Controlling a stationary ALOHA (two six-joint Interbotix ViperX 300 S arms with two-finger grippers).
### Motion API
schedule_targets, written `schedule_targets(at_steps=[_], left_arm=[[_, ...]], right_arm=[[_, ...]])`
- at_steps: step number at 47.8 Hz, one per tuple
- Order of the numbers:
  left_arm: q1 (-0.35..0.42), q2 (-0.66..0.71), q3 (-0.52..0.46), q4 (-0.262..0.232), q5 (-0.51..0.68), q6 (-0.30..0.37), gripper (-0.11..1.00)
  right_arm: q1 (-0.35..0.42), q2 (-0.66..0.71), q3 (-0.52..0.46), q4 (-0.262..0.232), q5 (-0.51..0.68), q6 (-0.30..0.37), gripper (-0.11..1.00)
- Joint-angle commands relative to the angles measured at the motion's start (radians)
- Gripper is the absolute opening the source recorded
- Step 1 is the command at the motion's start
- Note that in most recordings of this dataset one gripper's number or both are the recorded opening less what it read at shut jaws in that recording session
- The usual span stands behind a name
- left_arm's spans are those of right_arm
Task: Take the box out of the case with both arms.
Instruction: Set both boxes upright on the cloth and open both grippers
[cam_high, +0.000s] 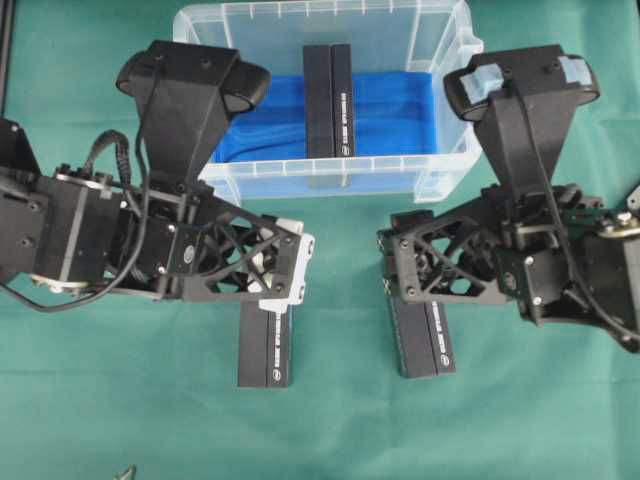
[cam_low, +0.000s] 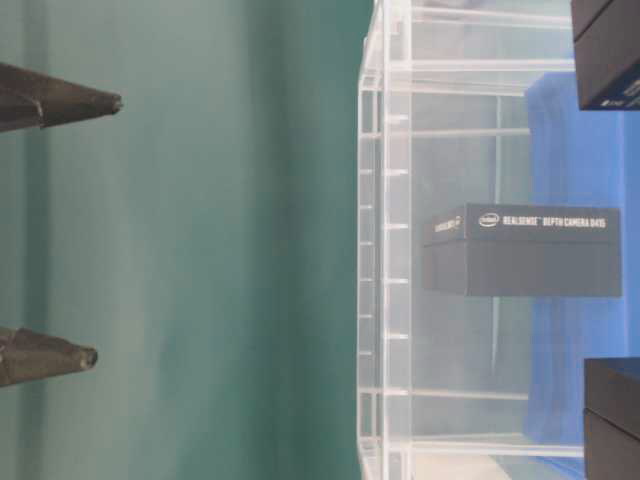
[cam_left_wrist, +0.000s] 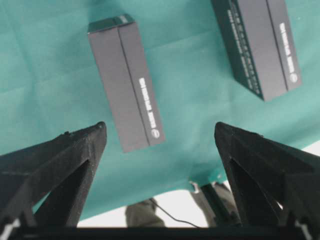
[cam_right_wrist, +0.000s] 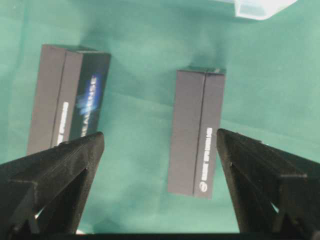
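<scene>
The case (cam_high: 330, 180) is a clear tub at the back of the table, its floor lined with a blue sheet. One black box (cam_high: 328, 100) lies inside it, also seen through the clear wall (cam_low: 520, 250). My left gripper (cam_high: 290, 270) hovers in front of the case, open and empty (cam_left_wrist: 160, 127), above a black box (cam_left_wrist: 127, 82) on the cloth. My right gripper (cam_high: 395, 265) hovers level with it, also open and empty (cam_right_wrist: 160, 134), above another black box (cam_right_wrist: 197, 132).
Two black boxes lie on the green cloth in front of the case, one (cam_high: 265, 345) under the left gripper and one (cam_high: 425, 335) under the right. Both arms' bulky wrists flank the case's front corners.
</scene>
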Motion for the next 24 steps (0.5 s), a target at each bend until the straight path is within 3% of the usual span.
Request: schedule_targets(at_steps=[1, 24], left_arm=[[0.003, -0.025, -0.025, 0.009, 0.000, 0.000, 0.88], [-0.002, -0.031, -0.023, 0.009, 0.000, 0.000, 0.88]], right_arm=[[0.002, -0.028, -0.020, -0.006, 0.003, -0.002, 0.92], [0.003, -0.034, -0.020, 0.000, 0.005, -0.012, 0.91]])
